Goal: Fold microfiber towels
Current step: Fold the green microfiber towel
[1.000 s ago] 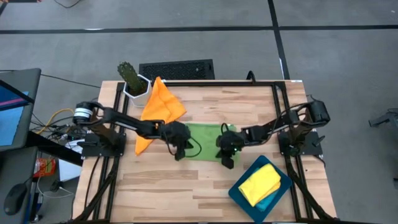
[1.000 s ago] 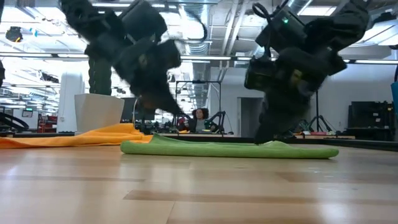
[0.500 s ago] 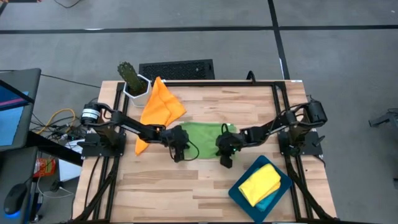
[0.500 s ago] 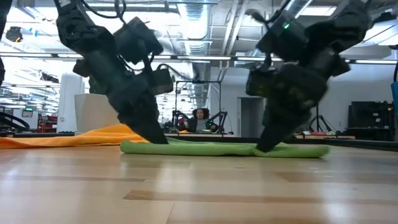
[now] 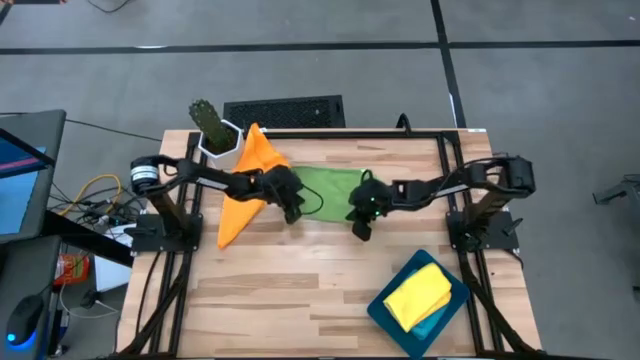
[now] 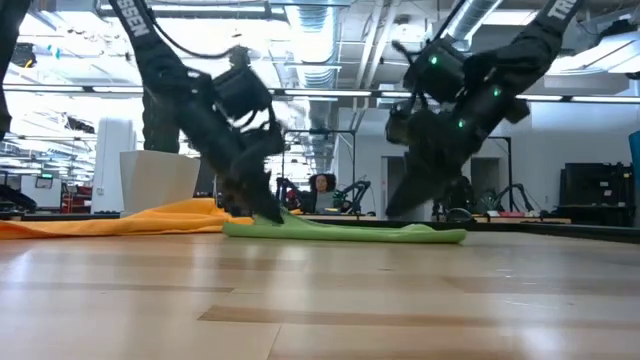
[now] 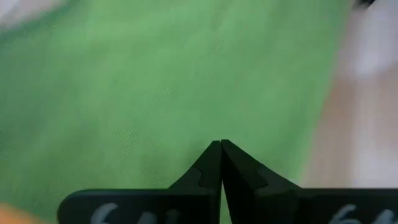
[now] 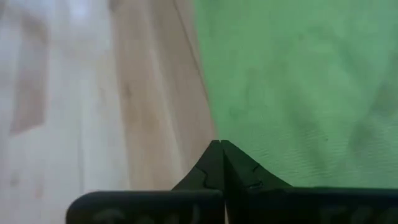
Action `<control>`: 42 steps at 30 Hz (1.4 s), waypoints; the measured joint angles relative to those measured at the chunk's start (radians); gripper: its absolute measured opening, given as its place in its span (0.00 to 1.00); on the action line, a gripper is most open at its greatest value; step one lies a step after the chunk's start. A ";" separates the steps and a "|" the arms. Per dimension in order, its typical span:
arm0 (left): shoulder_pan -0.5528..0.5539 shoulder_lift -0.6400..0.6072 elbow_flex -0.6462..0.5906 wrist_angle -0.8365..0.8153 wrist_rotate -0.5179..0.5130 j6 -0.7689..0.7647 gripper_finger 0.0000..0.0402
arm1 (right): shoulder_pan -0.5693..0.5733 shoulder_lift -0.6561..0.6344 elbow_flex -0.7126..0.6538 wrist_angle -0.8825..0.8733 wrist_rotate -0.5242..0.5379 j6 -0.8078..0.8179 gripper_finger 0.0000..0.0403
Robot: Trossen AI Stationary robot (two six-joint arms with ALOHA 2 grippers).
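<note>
The green towel [image 5: 332,186] lies flat mid-worktop [image 5: 300,290], beside the orange towel [image 5: 252,175]. The left gripper [image 5: 294,211] and right gripper [image 5: 361,226] are each just over it, fingers closed. The teal tray [image 5: 385,315] holds the yellow towel [image 5: 418,294].

No clearly readable text

White lettering runs along the left arm [image 6: 135,30] and the right arm [image 6: 560,10] in the low view, but it is too partial to read; no other labels show.
</note>
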 joint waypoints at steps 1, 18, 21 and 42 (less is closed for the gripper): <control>0.002 -0.019 0.009 0.001 0.022 -0.010 0.00 | -0.001 -0.027 0.000 -0.017 -0.002 -0.003 0.03; -0.148 -0.058 0.039 0.013 -0.033 0.000 0.00 | 0.079 -0.160 -0.099 -0.303 0.234 -0.075 0.11; -0.153 -0.012 0.038 0.015 -0.033 -0.001 0.00 | 0.075 -0.160 -0.139 -0.266 0.233 -0.074 0.10; -0.154 0.079 0.038 0.082 -0.003 -0.062 0.00 | 0.095 -0.234 -0.136 -0.210 0.186 -0.209 0.34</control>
